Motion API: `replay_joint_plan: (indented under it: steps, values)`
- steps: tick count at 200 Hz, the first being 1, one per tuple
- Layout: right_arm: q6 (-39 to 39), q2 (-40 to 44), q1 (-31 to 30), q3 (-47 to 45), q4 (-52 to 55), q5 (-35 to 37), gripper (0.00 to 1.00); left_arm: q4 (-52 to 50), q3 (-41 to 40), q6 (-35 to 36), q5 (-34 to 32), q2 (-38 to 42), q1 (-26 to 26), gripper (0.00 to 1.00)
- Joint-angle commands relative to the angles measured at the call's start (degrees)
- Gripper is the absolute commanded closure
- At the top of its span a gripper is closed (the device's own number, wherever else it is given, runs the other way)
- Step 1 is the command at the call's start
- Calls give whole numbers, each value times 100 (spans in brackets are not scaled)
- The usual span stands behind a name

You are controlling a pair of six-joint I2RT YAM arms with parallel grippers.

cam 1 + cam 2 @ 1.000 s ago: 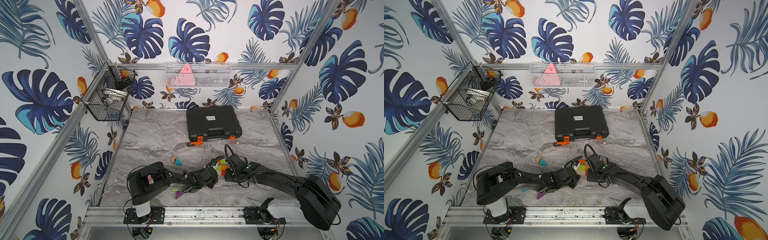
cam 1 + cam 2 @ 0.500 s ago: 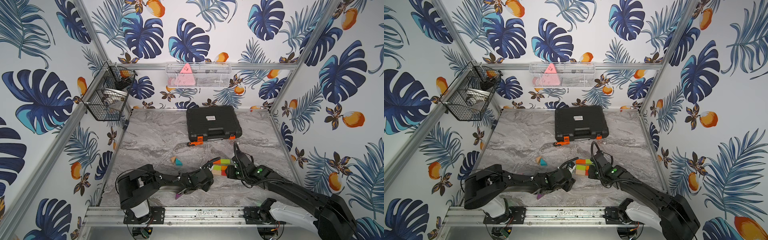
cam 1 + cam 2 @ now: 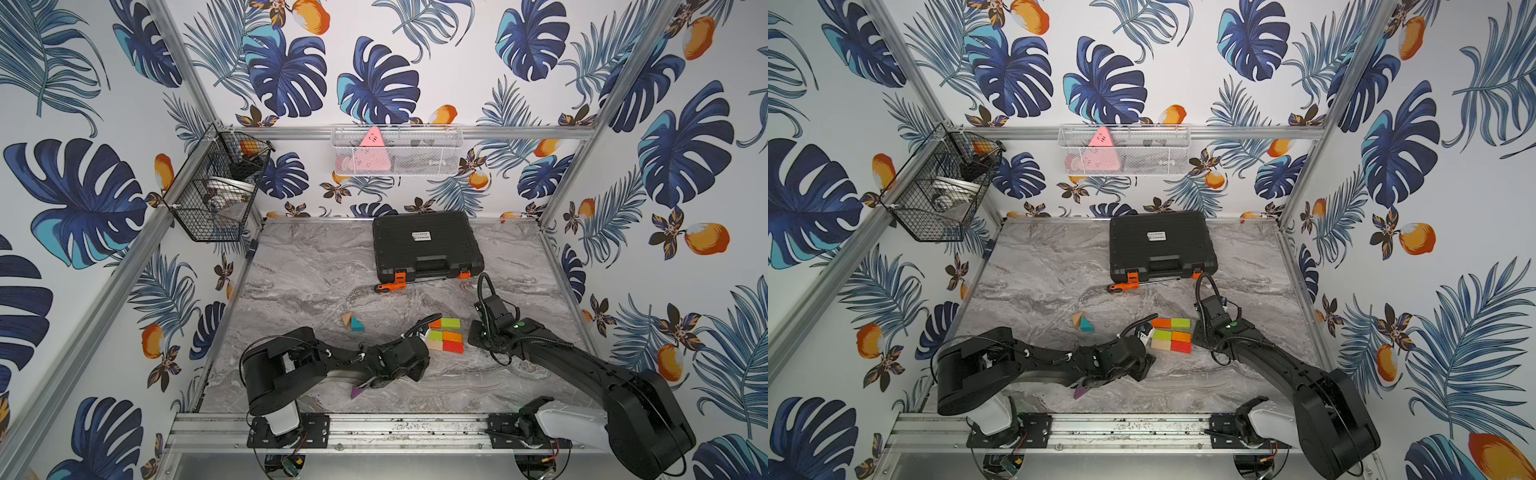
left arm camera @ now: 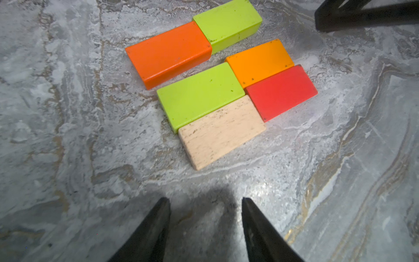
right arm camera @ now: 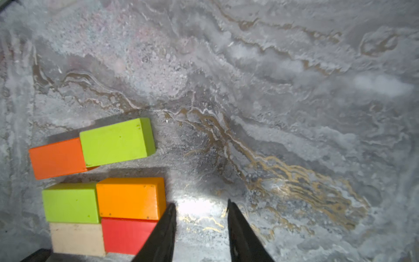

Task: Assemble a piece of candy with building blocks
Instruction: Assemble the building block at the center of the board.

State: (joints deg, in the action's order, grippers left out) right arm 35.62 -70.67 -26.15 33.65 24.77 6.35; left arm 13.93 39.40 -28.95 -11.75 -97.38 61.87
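Now the left gripper (image 4: 205,199) and the right gripper (image 5: 200,203), both parted and empty, sit just beside six grouped building blocks (image 4: 199,90), on opposite sides.

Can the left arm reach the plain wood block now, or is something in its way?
Probably yes. The left gripper is open and empty, pointing at the plain wood block with only bare tabletop between. The lime green block and red block touch it, so pinching it may be awkward.
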Motion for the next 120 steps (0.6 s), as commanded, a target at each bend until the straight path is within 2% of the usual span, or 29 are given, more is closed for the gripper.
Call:
replay_joint_plan:
  steps: [1, 32, 120]
  values:
    - [-180, -213, 162, 90, -190, -269, 60, -1004, -82, -198, 395, -79, 1, 44]
    - [-299, -598, 207, 238, -181, -526, 60, -1033, -46, -176, 384, -114, 1, 44]
    - [-421, -934, 218, 351, -238, -732, 61, -998, -46, -180, 401, -127, 1, 44]
